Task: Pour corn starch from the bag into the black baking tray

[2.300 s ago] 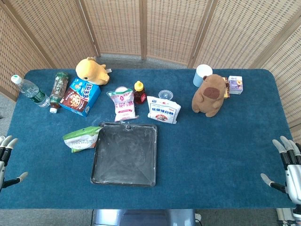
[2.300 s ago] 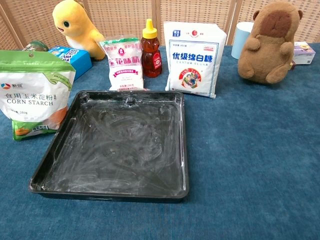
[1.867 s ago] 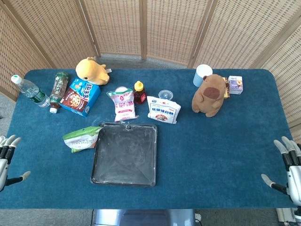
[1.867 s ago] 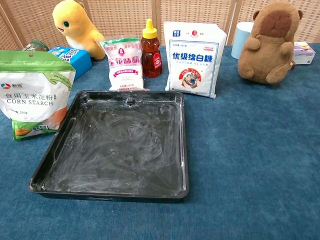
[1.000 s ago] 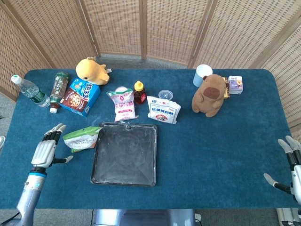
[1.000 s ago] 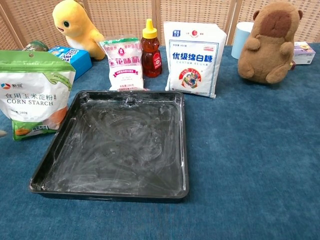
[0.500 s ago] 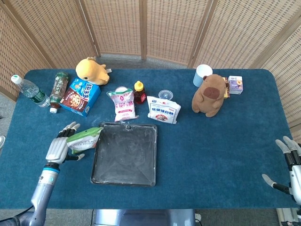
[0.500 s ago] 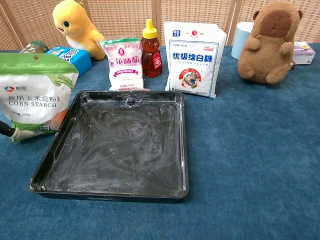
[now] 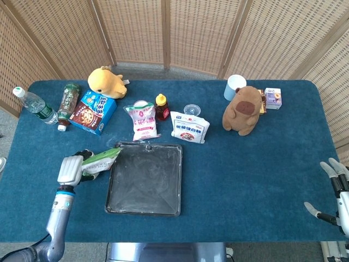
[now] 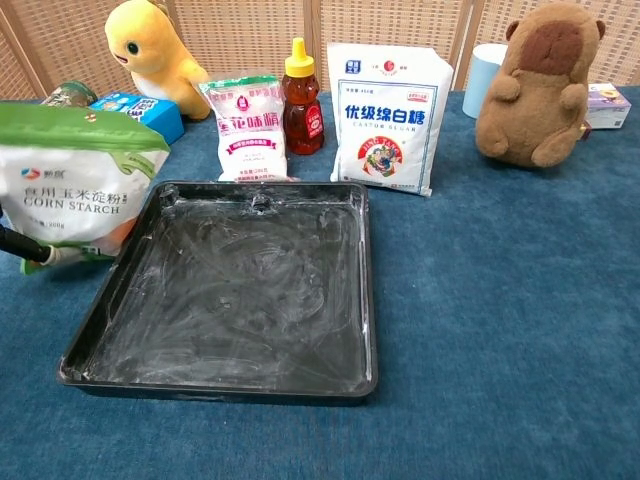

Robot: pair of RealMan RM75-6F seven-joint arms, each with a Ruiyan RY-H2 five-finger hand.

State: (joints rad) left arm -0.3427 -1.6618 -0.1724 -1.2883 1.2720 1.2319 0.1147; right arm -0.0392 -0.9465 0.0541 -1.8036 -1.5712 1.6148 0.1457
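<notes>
The corn starch bag (image 9: 101,160), green and white, stands just left of the black baking tray (image 9: 144,180). My left hand (image 9: 71,169) grips the bag from its left side. In the chest view the bag (image 10: 82,180) leans a little, and a dark finger (image 10: 22,245) crosses its lower left corner. The tray (image 10: 230,290) lies flat with thin white smears on its floor. At the table's right front edge my right hand (image 9: 337,191) hangs open, far from the bag and tray.
Behind the tray stand a pink-labelled bag (image 10: 252,130), a honey bottle (image 10: 304,98) and a white sugar bag (image 10: 388,118). A brown plush (image 9: 242,110), a yellow plush (image 9: 108,82), a blue box (image 9: 94,112) and two bottles (image 9: 67,103) sit further back.
My left hand has come in from the table's left edge to the corn starch bag and closed on it. The bag has tipped and shifted slightly. The right hand has barely moved.
</notes>
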